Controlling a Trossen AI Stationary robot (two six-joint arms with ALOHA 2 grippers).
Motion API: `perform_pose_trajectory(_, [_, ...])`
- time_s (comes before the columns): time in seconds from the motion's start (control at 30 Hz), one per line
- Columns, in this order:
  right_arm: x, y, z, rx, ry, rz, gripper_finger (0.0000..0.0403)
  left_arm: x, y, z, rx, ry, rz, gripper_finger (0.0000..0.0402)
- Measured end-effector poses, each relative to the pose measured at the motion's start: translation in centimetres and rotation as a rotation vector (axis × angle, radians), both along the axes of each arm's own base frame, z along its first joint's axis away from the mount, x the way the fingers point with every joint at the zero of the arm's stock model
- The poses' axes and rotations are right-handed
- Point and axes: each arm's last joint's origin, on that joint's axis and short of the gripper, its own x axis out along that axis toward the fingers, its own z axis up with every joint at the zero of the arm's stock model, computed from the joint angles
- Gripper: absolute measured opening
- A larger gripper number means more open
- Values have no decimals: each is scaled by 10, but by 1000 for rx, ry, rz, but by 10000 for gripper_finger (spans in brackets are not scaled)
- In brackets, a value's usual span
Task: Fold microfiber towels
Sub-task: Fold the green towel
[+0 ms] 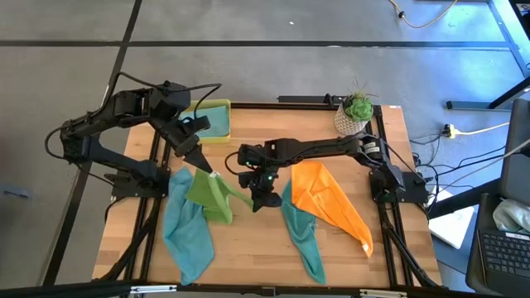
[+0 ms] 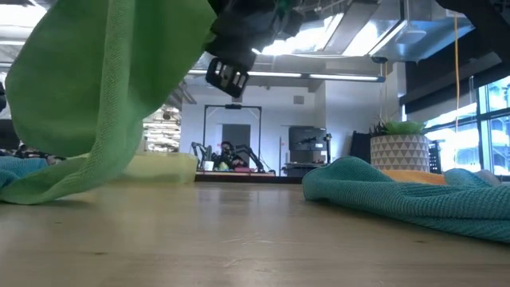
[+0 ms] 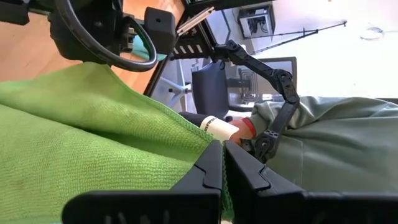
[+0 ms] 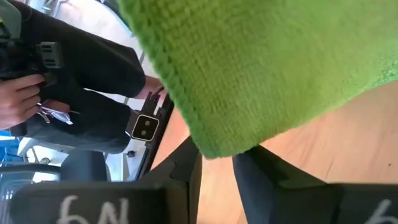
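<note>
My left gripper is clamped tight on the lime green towel, lifted left of table centre. My right gripper, at its three o'clock, stands slightly parted around a corner, not gripping yet.

Nubby green cloth, wood table

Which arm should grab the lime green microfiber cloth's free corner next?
Right: its claw hovers at the lime green microfiber cloth, jaws apart around a corner. The left claw is shut, holding it up.
</note>
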Motion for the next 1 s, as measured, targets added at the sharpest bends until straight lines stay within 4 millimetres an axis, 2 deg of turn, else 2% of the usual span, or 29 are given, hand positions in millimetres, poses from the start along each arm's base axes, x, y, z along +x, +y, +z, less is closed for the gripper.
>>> perform_pose_trajectory(0.2, [-1, -13, 5, -12, 10, -62, 65, 0, 0, 0, 5, -3, -2, 0])
perform_pose_trajectory(0.5, [-9, -41, 26, 28, -36, -95, 63, 0, 0, 0, 7, -4, -1, 0])
perform_pose_trajectory(0.73, [-14, -45, 30, 95, -36, -50, 65, 0, 0, 0, 17, -3, 13, 0])
perform_pose_trajectory(0.83, [-15, -44, 29, 96, -23, -44, 87, 1, 0, 0, 17, -4, 14, 0])
perform_pose_trajectory(1.0, [-16, -46, 29, 97, -13, -52, 159, 1, 1, 0, 20, -4, 17, 0])
